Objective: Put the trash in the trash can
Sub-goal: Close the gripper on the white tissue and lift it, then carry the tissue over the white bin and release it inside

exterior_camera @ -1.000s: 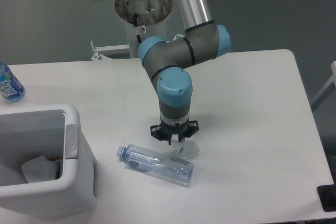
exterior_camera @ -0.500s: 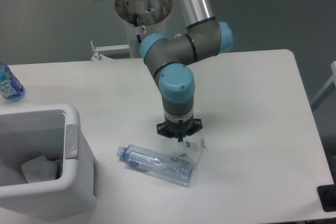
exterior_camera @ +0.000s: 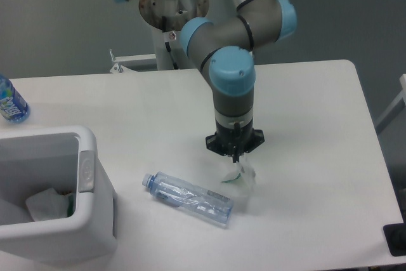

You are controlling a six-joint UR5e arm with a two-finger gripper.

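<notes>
Fingers (exterior_camera: 236, 160) clenched on the small white wrapper (exterior_camera: 239, 176) with the green bit, which hangs off them just above the counter (exterior_camera: 317, 131). Crushed clear bottle (exterior_camera: 187, 197) lies on its side on the counter just left of and below the wrapper, cap end pointing toward the trash can (exterior_camera: 57, 220). Trash can sits at the counter's front-left corner with crumpled white paper (exterior_camera: 45, 204) inside; blue-labelled water bottle (exterior_camera: 9, 101) at the far left edge.

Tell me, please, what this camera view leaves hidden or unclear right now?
- Gripper fingers: hidden by the wrist flange and the wrapper.
- Trash can: cut off by the left edge; contents partly hidden by its wall.
- Water bottle: cropped at the left edge.
</notes>
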